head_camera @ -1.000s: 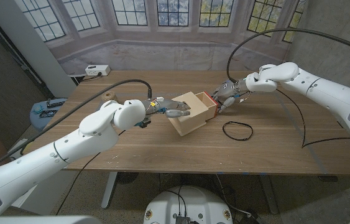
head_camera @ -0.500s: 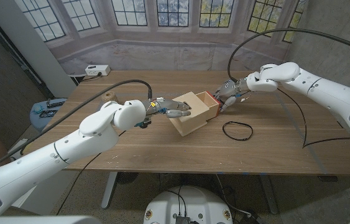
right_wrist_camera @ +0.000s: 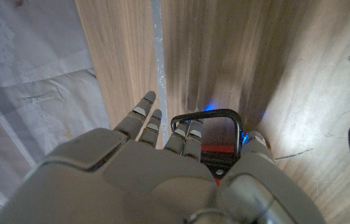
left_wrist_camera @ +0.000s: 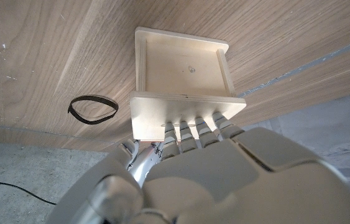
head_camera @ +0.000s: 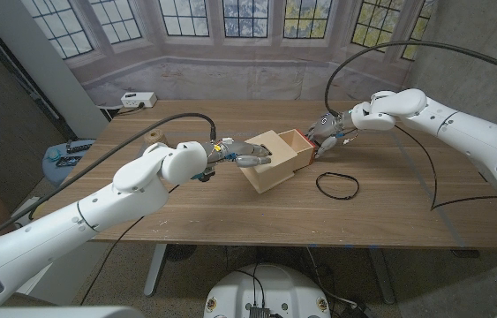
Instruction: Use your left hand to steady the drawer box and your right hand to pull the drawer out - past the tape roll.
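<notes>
The light wooden drawer box [head_camera: 268,162] stands mid-table. My left hand [head_camera: 241,155] grips its near-left end, fingers [left_wrist_camera: 193,129] laid over the box's edge [left_wrist_camera: 184,68]. The drawer [head_camera: 299,141] with its red front sticks out a little on the far-right side. My right hand [head_camera: 326,132] is at that front, fingers [right_wrist_camera: 186,138] hooked through the black handle [right_wrist_camera: 207,116] above the red panel [right_wrist_camera: 217,150]. The black tape roll [head_camera: 337,184] lies flat on the table right of the box, nearer me than the drawer front.
A black cable [head_camera: 433,181] trails over the right part of the table [head_camera: 230,212]. A white power strip [head_camera: 138,100] sits at the far left corner. The tape roll [left_wrist_camera: 92,109] lies well back from the table's front edge.
My right hand has shifted slightly away from the box, and the drawer has come out a little. The left hand and the box have stayed put.
</notes>
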Available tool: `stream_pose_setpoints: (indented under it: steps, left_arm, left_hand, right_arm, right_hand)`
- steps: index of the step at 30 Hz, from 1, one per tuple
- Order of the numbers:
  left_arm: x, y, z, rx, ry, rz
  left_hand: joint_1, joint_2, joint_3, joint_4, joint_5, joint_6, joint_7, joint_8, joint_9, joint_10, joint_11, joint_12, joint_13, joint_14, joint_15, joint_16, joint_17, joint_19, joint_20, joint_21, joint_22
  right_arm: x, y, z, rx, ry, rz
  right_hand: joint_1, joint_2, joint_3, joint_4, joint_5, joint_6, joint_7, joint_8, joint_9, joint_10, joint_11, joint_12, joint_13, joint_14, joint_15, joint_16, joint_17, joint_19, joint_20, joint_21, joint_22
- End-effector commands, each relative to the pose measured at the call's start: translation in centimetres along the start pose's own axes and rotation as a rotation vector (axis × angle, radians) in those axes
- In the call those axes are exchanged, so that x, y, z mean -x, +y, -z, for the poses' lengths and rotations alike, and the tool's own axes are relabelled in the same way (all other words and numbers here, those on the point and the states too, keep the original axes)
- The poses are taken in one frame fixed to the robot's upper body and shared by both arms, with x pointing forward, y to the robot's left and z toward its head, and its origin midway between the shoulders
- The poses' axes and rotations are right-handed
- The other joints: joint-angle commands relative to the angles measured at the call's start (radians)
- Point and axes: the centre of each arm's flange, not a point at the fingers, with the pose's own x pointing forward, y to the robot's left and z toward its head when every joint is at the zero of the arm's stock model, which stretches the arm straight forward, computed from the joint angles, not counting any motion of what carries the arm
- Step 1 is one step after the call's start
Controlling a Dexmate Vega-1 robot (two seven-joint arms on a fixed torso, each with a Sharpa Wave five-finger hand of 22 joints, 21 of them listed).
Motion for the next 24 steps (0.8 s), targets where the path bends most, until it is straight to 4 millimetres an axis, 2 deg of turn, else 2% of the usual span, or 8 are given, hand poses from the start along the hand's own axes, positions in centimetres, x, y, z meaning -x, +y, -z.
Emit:
stream_pose_setpoints:
  steps: [1, 24]
  left_arm:
    - [-0.01, -0.05, -0.1, 0.002, -0.002, 0.004]
    - [0.18, -0.18, -0.24, 0.002, -0.012, 0.012]
  left_hand:
    - [-0.008, 0.002, 0.009, -0.001, 0.004, 0.007, 0.001, 0.006, 0.005, 0.007, 0.0, 0.004, 0.004, 0.007, 0.0, 0.005, 0.002, 0.001, -0.004, 0.006, 0.003]
    - [-0.01, 0.002, 0.013, -0.003, 0.004, 0.009, 0.0, 0.006, 0.005, 0.008, 0.0, 0.004, 0.004, 0.007, -0.002, 0.004, 0.002, 0.001, -0.004, 0.005, 0.003]
  right_arm:
    - [0.04, 0.29, 0.3, -0.001, 0.015, -0.017]
    - [0.49, 0.8, 1.03, -0.003, 0.058, -0.049]
  right_hand:
    - [-0.006, 0.003, 0.009, 0.001, 0.007, -0.004, 0.004, 0.0, 0.001, -0.002, 0.003, 0.001, 0.002, 0.001, -0.004, -0.001, -0.001, 0.002, 0.004, 0.004, 0.004]
    - [-0.013, 0.001, 0.008, 0.003, 0.007, -0.007, 0.007, 0.0, 0.001, -0.005, 0.006, 0.001, 0.002, -0.001, -0.003, -0.001, -0.001, -0.015, 0.008, -0.001, 0.004]
